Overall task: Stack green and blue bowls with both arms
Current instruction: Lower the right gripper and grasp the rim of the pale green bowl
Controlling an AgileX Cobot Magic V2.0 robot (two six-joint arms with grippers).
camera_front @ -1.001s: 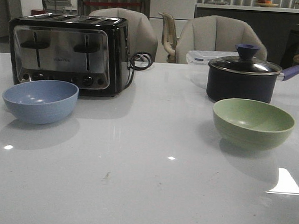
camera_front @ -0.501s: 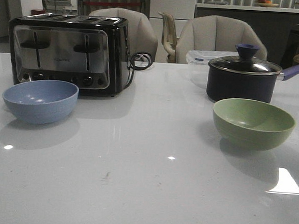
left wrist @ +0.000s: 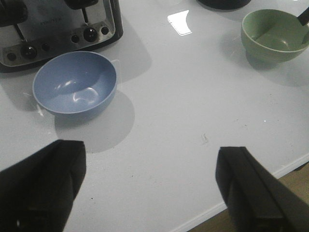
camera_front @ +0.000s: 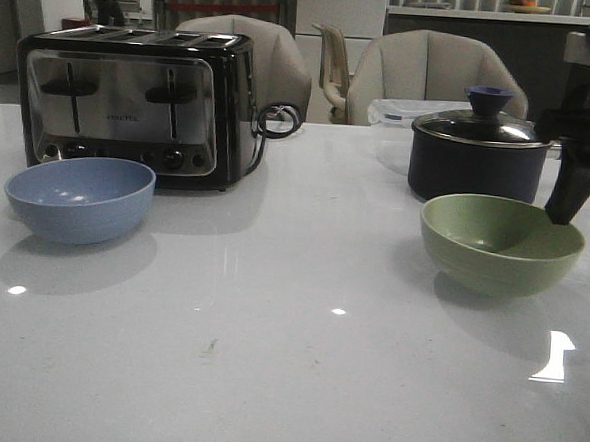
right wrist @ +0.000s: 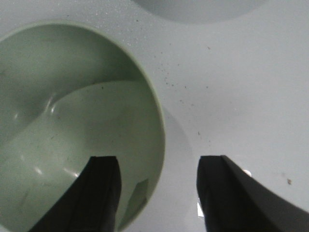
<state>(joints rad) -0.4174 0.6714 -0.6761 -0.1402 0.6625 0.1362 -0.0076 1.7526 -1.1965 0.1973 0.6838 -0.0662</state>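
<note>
Your right pincer [right wrist: 154, 193] now arriving, straddling green bowl [camera_front: 501, 244] rim, jaws wide, holding nothing; left pincer [left wrist: 149, 188] hovering open, empty.

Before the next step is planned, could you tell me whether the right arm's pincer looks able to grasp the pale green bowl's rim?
Probably yes: the right pincer is open, straddling the pale green bowl's rim unobstructed.

Front view bright, clear, bg dark. Overhead light: glare patch on bench [camera_front: 265, 380] at lower right, small specular dots mid-bench. Soft shadows under blue bowl [camera_front: 79, 199] and green bowl [camera_front: 500, 244]. Wrist views no brighter, not washed-out; right gripper [right wrist: 157, 193] fingers [right wrist: 99, 193] soft, out of focus.
</note>
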